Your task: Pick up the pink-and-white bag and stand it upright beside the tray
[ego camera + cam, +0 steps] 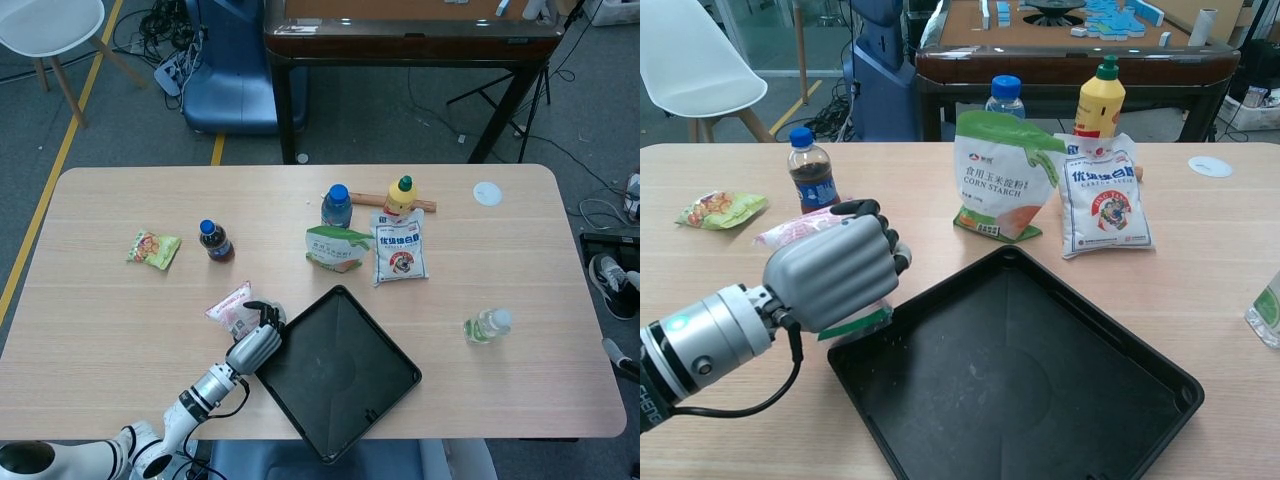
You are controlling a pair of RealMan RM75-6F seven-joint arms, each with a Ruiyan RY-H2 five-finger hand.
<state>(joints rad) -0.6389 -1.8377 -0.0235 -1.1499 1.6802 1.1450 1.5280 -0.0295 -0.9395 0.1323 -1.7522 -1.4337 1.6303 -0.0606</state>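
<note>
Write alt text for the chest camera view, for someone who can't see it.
A grey robot left hand grips a pink-and-white bag at the left corner of an empty black tray on a wooden table. Behind stand a cola bottle, two pouches and a yellow bottle.
</note>
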